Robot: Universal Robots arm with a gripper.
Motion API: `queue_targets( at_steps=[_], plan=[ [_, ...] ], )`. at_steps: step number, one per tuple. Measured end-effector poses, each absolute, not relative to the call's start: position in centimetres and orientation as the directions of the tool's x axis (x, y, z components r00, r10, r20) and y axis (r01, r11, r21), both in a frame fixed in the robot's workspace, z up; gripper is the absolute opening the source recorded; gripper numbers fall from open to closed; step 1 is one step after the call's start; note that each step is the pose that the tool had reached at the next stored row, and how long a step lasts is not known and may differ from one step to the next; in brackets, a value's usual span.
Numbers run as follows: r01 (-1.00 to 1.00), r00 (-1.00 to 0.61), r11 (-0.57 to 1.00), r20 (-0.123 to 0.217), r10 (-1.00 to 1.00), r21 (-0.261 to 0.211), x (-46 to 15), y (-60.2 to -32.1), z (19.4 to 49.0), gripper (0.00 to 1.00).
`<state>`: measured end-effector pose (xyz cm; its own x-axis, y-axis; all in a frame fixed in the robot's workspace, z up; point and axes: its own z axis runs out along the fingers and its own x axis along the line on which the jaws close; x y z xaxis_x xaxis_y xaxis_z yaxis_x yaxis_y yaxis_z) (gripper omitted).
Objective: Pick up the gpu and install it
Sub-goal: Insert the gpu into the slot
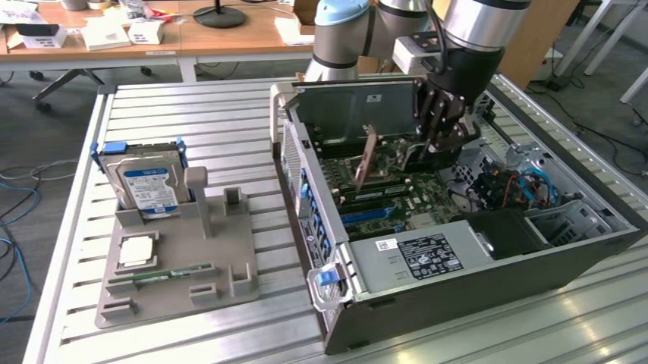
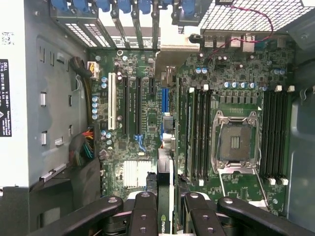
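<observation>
Slotted aluminium table (image 1: 182, 106), desks behind it. The open black tower computer case (image 1: 506, 280) lies on its side. Inside it I see a green motherboard (image 1: 405, 197) (image 2: 142, 123) with an empty silver processor socket (image 2: 235, 142), plus a grey labelled power supply box (image 1: 426, 254).

The black multi-fingered gripper (image 1: 430, 144) (image 2: 165, 211) is down in the case, clamped on the gpu (image 1: 369, 159) (image 2: 164, 187). This thin dark card is held edge-on over the board. I cannot tell whether it is seated.

The grey moulded fixture tray (image 1: 228, 250), on the exterior view's left, holds three parts:
- an upright silver hard drive with a blue-white label (image 1: 147, 186)
- a square silver processor (image 1: 136, 250)
- a slim green memory stick (image 1: 162, 274)
</observation>
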<state>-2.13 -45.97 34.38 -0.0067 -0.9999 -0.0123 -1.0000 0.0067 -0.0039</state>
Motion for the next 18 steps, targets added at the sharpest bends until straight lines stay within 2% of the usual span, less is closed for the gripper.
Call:
queue_targets(
  at_steps=[18],
  plan=[
    [-1.0,-0.004,0.004,-0.013,-1.0,-0.006,-2.44,-45.98,33.34,0.26]
  ],
)
